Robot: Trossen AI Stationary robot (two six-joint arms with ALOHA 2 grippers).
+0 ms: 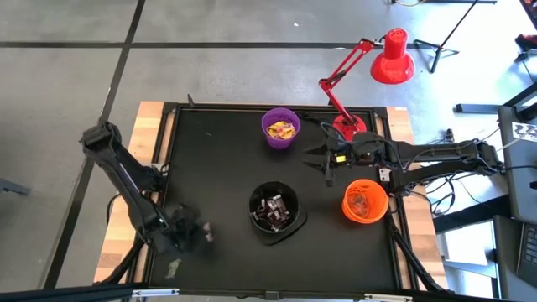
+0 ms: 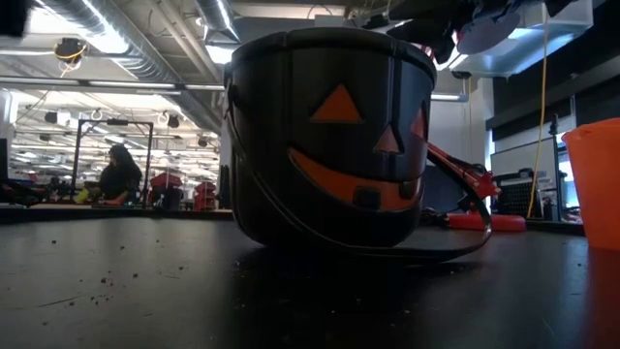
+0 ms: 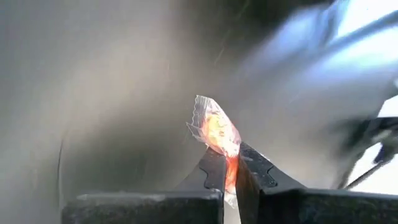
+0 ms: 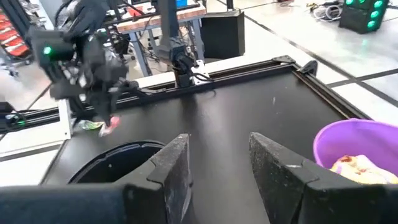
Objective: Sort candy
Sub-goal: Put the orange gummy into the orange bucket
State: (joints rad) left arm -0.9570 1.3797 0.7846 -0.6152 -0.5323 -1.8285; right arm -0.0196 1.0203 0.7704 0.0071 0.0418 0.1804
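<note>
Left wrist view: crinkly orange-red clear-wrapped candy (image 3: 216, 129)

Orange-red, perhaps clear-wrapped candy (image 3: 214, 127); purple bowl (image 1: 280, 128).

Crinkly glossy-wrapped candy (image 3: 214, 127); matt black table (image 1: 218, 159); smooth plastic purple bowl (image 1: 280, 128).

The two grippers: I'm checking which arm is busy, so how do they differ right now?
The left gripper is shut on a reddish-orange wrapped candy, while the right gripper is open and holds nothing. The left gripper is at the table's near-left corner; the right gripper hangs between the purple bowl and orange bowl. Both have two dark fingers.
</note>
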